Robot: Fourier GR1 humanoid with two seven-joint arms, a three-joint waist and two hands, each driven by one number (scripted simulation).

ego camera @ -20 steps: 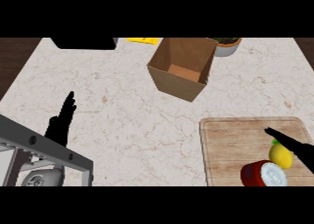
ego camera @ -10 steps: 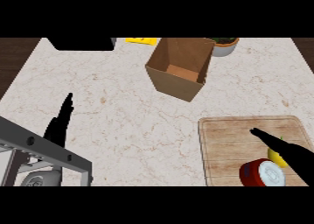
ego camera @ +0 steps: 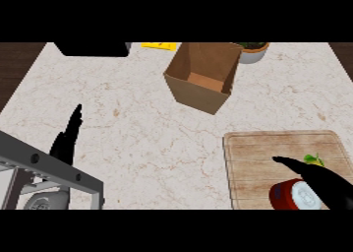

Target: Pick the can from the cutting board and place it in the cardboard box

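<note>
Head view, looking steeply down on a pale, veined marble counter (ego camera: 157, 128). An open brown cardboard box (ego camera: 203, 75) stands near the far edge of the counter, tilted in the view so that its mouth faces the camera; the part of its interior that shows holds nothing visible. Just behind the box, at its right, sits a small grey pot (ego camera: 253, 50) with green leaves, and to the box's left along the far edge lie a flat yellow item (ego camera: 159, 46) and a black block-shaped object (ego camera: 92, 48), both cut off by the frame. A rectangular light wooden cutting board (ego camera: 266, 152) occupies the near right part of the counter, well apart from the box. On the board's near edge rests the short red can with a pale round top (ego camera: 290, 196), partly covered by the robot's right hand (ego camera: 320, 178), whose black fingers extend straight across the can toward the board's centre, not curled round anything. A small yellow-green object (ego camera: 312, 159) lies on the board just beside those fingers. The robot's left hand (ego camera: 68, 136) shows at the left, fingers straight and pointing away, relaxed, holding nothing, above a grey metal frame (ego camera: 41, 165) at the lower left corner.
</note>
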